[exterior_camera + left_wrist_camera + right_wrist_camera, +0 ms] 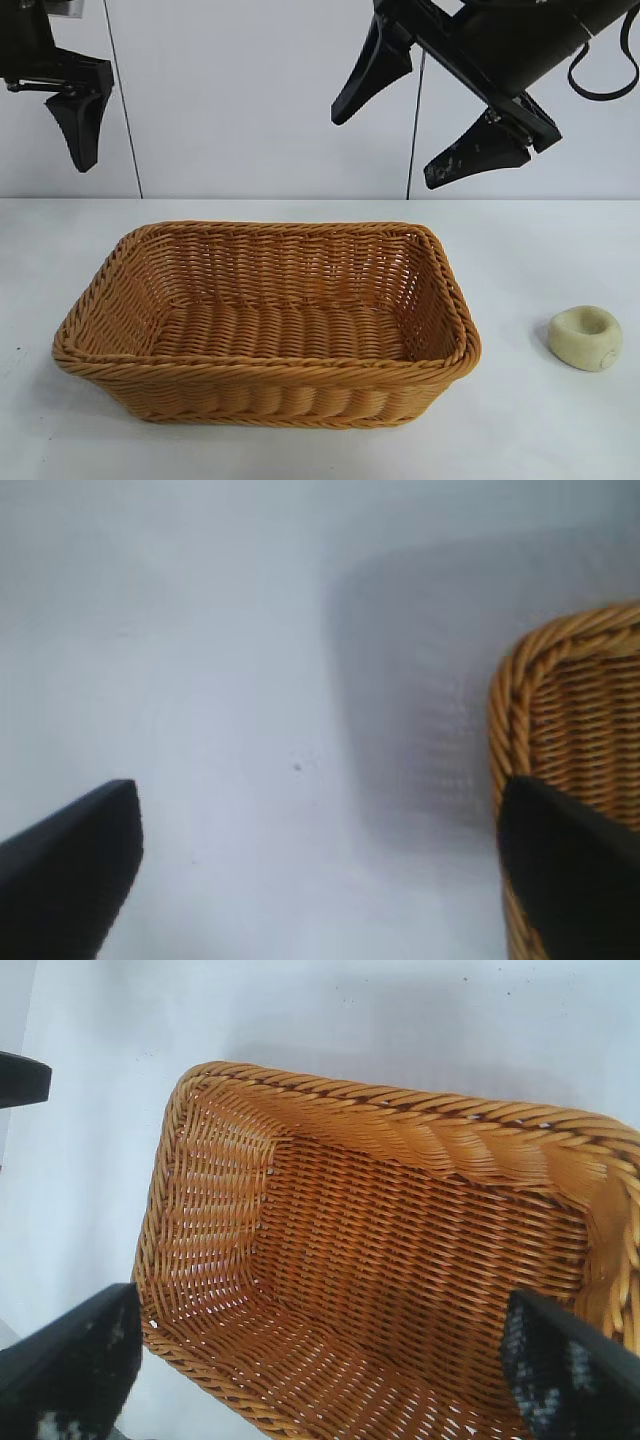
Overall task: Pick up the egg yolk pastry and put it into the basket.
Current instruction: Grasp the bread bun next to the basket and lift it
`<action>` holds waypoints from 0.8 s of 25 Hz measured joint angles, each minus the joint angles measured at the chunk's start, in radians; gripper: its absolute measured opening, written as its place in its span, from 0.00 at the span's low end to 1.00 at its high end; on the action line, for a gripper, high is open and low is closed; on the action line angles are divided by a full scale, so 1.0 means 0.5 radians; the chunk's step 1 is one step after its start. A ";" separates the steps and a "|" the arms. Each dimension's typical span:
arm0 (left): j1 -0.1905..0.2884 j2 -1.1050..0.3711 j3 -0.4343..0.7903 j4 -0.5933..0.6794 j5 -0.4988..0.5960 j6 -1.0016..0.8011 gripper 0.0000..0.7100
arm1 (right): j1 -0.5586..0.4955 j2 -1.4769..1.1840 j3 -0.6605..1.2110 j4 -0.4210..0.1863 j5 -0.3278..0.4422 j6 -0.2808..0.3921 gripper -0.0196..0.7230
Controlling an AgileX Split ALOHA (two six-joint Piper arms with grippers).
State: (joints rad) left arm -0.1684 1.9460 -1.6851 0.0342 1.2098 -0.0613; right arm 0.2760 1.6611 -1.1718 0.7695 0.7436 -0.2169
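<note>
The egg yolk pastry (586, 338), a small pale cream puck with a dimple on top, lies on the white table to the right of the basket. The golden-brown wicker basket (100, 290) stands empty in the middle of the table; it also shows in the right wrist view (400, 1120) and its corner in the left wrist view (560, 680). My right gripper (385, 150) hangs high above the basket's far right corner, open and empty, well above and left of the pastry. My left gripper (78, 150) hangs at the far upper left, open and empty.
The white table (540, 430) runs to a pale wall panel behind it. A small dark speck (297, 767) marks the table left of the basket.
</note>
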 joint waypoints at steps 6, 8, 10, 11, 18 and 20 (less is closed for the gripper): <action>0.213 0.000 0.000 0.029 0.000 0.000 0.98 | 0.000 0.000 0.000 0.000 0.000 0.000 0.96; 0.243 -0.002 0.000 0.031 0.000 0.000 0.98 | 0.000 0.000 0.000 0.000 0.000 0.000 0.96; 0.249 -0.019 0.015 0.027 0.000 0.000 0.98 | 0.000 0.000 0.000 0.000 0.000 0.000 0.96; 0.249 -0.042 0.030 0.025 0.000 0.000 0.98 | 0.000 0.000 0.000 0.000 0.000 0.000 0.96; 0.249 -0.414 0.358 0.020 0.000 0.002 0.98 | 0.000 0.000 0.000 0.000 0.000 0.000 0.96; 0.249 -0.581 0.517 0.020 0.000 0.002 0.98 | 0.000 0.000 0.000 0.000 0.000 0.000 0.96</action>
State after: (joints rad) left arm -0.0439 1.6554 -1.4269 0.0445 1.2098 -0.0605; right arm 0.2760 1.6611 -1.1718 0.7695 0.7436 -0.2169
